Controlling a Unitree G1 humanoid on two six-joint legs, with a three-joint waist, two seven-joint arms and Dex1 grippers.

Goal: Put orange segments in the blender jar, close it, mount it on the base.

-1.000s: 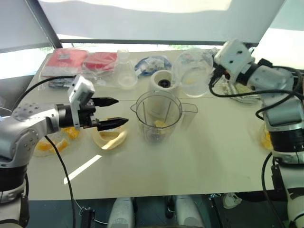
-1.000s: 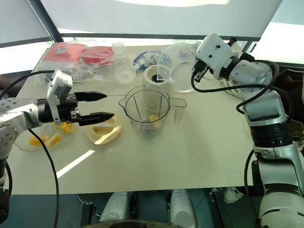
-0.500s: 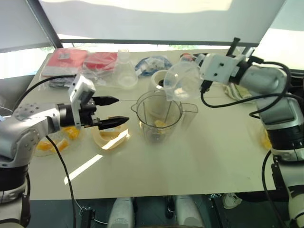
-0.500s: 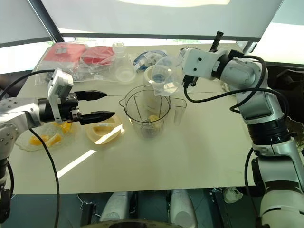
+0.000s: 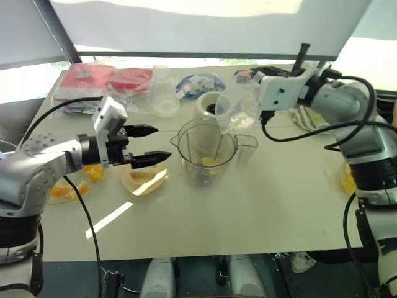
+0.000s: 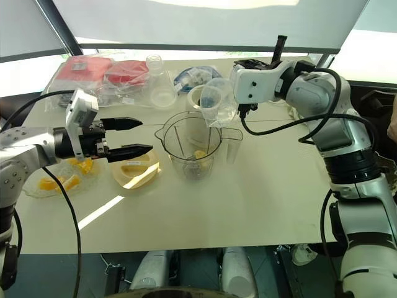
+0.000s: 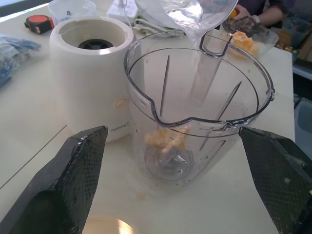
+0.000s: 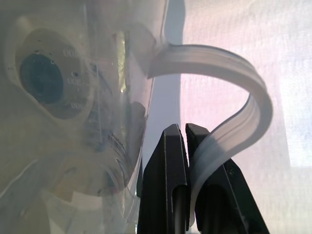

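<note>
While the right fingers [image 8: 170,161] are pressed together on the handle of a clear cup [image 6: 217,99], that cup hangs tipped over the blender jar [image 6: 192,146], so the filling step looks to be in hand. Orange segments [image 7: 165,139] already lie at the jar's bottom. The left fingers [image 6: 133,149] are spread wide, empty, beside the jar and above the pale yellow lid [image 6: 133,175] on the tabletop [image 6: 248,205]. Next, the cup likely needs setting aside before the lid goes on. Just behind the jar stands the base [image 7: 92,63], with a flask [image 6: 160,90] off to the left of it; more segments sit in a dish [image 6: 37,189].
</note>
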